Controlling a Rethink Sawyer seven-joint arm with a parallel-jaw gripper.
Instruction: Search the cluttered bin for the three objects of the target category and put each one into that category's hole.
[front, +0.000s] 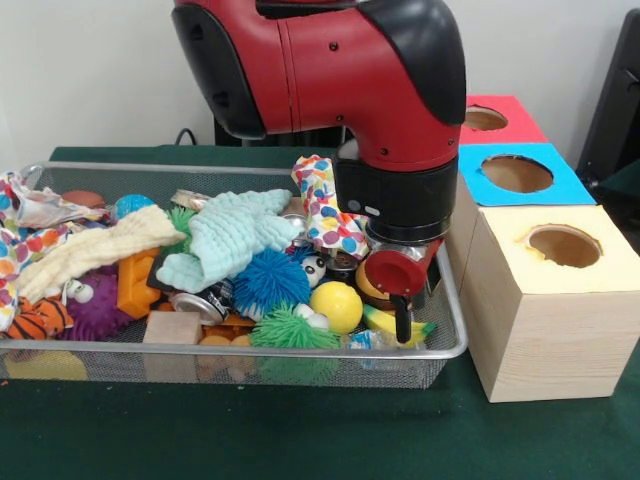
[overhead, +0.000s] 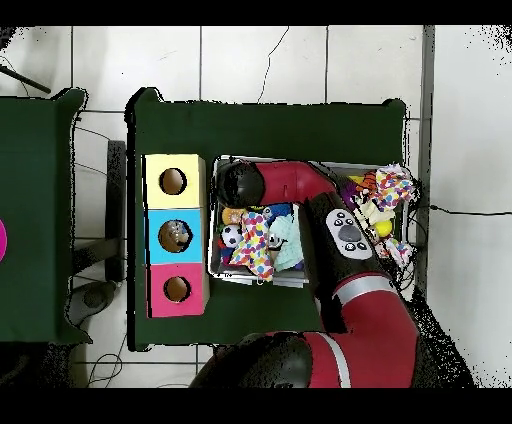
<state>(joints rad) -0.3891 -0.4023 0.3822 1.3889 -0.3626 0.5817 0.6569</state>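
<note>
You have a wire mesh bin (front: 448, 345) on the green tabletop (front: 300, 440), packed in loose layers. At its left end lie a polka-dot cloth (front: 22, 235), a cream knitted cloth (front: 95, 250), an orange block (front: 135, 283) and a purple spiky ball (front: 95, 310). Soft fabric draped over hard items will drag neighbours out if you lift it.

Toward the middle sit a mint waffle-textured cloth (front: 235, 235), a blue spiky ball (front: 270, 278), a green spiky ball (front: 290, 328) and a smooth yellow ball (front: 336, 305); the round pieces may roll once disturbed.

The end effector (front: 400, 300) is low in the bin's right end, over a banana-shaped toy (front: 395, 325). You cannot tell whether its fingers are apart or closed, nor whether it holds anything. The bulky wrist crowds the bin wall, so a sideways move risks catching the mesh.

Right of the bin stand three wooden boxes with round holes: yellow-topped (front: 565, 245), blue-topped (front: 515, 175), red-topped (front: 490, 118). Which category is the target is not apparent; a wrong hole is your main risk.
</note>
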